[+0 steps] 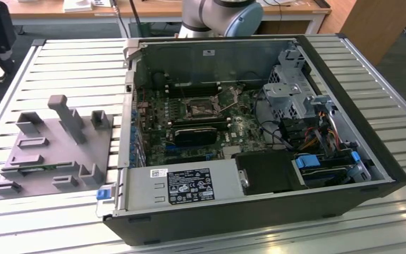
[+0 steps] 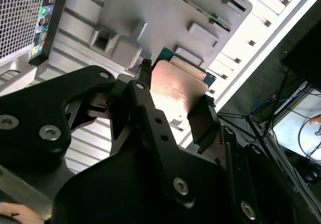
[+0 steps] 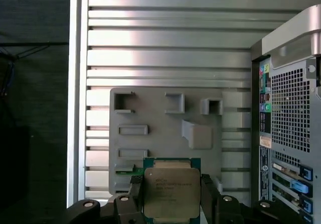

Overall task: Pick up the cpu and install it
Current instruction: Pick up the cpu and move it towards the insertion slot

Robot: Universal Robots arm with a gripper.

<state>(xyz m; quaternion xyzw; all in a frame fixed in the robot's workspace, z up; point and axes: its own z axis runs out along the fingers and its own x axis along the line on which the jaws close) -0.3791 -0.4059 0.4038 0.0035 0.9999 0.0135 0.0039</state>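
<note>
1. In the first wrist view, the cpu (image 3: pixel 168 196) is pinched by two opposite edges between the black fingers (image 3: pixel 134 199) of the tool (image 3: pixel 170 191). Its silvery metal top is turned to the camera, and a green board rim shows along one edge.
2. Several lines of small dark print are carried on the metal top; they are too small to be made out.
3. In the second wrist view, the gripped chip is seen at a slant, with a warm glare across its plate.
4. Behind the chip, a grey fixture plate (image 3: pixel 165 128) lies flat on the slatted metal surface (image 3: pixel 165 38). The chip appears to be lifted clear of it.
5. In the exterior view, the fixture plate is found at the exterior view's left, just beside an open computer case (image 1: pixel 361 100) that takes up the centre and right.
6. A green motherboard (image 1: pixel 188 143) is laid out inside the case, with a black square socket (image 1: pixel 197 107) near its middle.
7. A black label (image 1: pixel 188 186), crowded with print and symbols, is fixed to the grey power supply (image 1: pixel 143 190) at the lower middle of the exterior view.
8. A grey and blue joint of the robot arm (image 1: pixel 221 16) is seen at the upper middle.
</note>
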